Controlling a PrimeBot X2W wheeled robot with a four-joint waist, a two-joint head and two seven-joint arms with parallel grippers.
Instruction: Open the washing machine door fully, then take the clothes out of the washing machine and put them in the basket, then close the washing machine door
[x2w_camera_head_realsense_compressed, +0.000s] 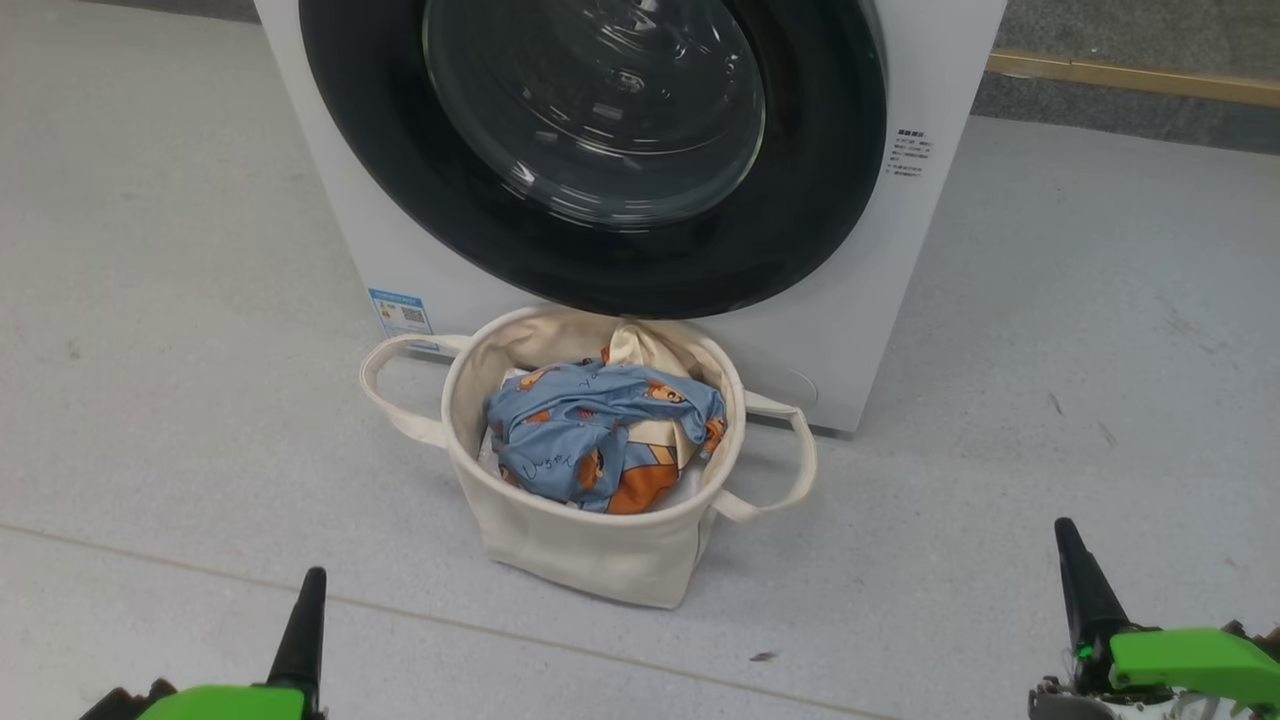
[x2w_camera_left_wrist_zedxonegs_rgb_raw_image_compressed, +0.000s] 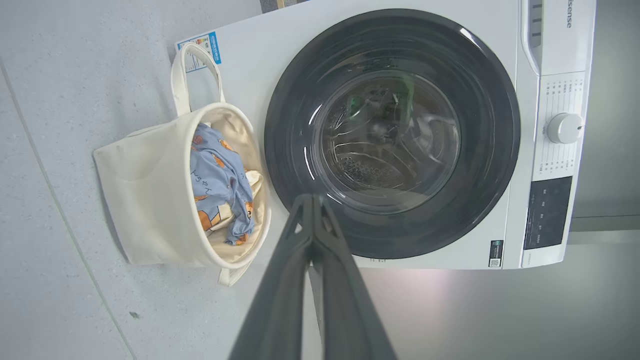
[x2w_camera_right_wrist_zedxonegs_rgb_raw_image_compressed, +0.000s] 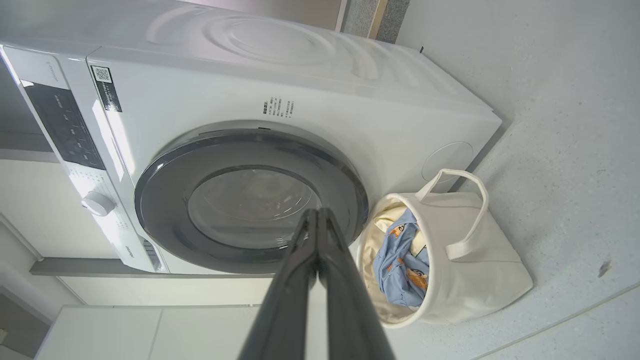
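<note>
Both grippers hang low and well back from the washing machine (x2w_camera_head_realsense_compressed: 890, 300). The left gripper (x2w_camera_head_realsense_compressed: 308, 600) and the right gripper (x2w_camera_head_realsense_compressed: 1072, 560) each have their fingers clenched together on nothing. That fits a job that looks finished, since nothing here seems left to carry.

The washing machine door (x2w_camera_left_wrist_zedxonegs_rgb_raw_image_compressed: 392, 135) lies flush in the white front, its glossy black rim seated all round, so I judge it closed. Through the glass bowl the drum seems bare of cloth, though reflections keep that from being certain.

The clothes (x2w_camera_head_realsense_compressed: 600, 430) are heaped inside the basket (x2w_camera_head_realsense_compressed: 590, 555), with the blue bear-print fabric on top and cream cloth and an orange patch tucked beneath and behind. The basket stands on the floor (x2w_camera_head_realsense_compressed: 1050, 350) right under the door's lower rim and close against the machine's front. Whether it touches the machine I cannot tell. That spot makes sense, because it gives a garment lifted from the porthole only a short drop. The basket stands upright with its loop handles splayed to either side.
</note>
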